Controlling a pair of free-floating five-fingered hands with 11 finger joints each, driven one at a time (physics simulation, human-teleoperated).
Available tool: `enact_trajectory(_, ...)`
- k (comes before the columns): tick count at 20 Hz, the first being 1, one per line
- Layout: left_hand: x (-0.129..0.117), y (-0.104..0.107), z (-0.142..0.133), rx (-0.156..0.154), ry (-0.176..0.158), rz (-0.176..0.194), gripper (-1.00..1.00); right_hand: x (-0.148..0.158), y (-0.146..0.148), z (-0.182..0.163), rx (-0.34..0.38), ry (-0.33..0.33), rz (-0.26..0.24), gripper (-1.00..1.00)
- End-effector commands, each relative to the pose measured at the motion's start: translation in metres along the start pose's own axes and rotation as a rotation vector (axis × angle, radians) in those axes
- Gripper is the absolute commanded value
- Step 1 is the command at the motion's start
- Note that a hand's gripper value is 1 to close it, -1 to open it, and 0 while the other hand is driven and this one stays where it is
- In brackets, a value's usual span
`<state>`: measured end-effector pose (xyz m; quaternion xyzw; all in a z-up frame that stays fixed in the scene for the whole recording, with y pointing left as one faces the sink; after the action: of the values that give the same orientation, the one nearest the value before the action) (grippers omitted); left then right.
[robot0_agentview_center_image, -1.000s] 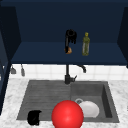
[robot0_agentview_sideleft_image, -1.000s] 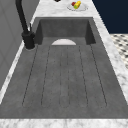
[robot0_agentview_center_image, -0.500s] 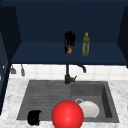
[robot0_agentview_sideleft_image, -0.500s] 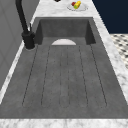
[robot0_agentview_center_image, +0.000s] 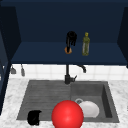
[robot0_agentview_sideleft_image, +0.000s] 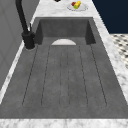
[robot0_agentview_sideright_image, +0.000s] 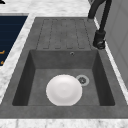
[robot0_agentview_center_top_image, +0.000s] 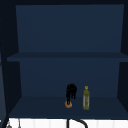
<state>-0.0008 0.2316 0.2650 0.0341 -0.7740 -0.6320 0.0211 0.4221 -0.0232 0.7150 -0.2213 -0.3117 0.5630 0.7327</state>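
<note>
Your right hand (robot0_agentview_center_image: 71, 39) hangs over the orange (robot0_agentview_center_image: 68, 50), fingers down touching it, bottle (robot0_agentview_center_image: 86, 44) at three o'clock; grip unclear.

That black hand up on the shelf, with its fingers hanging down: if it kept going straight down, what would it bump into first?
Most likely the small orange thing right under the right hand, beside the green bottle. Its fingertips look nearly on it, though depth is hard to judge.

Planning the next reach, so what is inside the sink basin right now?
In the sink basin, a white plate lies flat on the floor beside the drain. The plate's underside is covered. In the front view, a red ball hides the basin's near left corner.
</note>
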Motion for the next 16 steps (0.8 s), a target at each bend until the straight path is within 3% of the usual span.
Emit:
enact_trajectory(1,0.0,0.0,0.0,0.0,0.0,0.0,0.0,0.012,0.019,0.001,0.001,-0.009,0.009,-1.0)
enact_trajectory(8,0.0,0.0,0.0,0.0,0.0,0.0,0.0,0.022,0.025,-0.007,-0.01,0.032,0.058,-1.0)
enact_trajectory(16,0.0,0.0,0.0,0.0,0.0,0.0,0.0,0.001,0.028,-0.019,0.001,-0.084,0.06,-1.0)
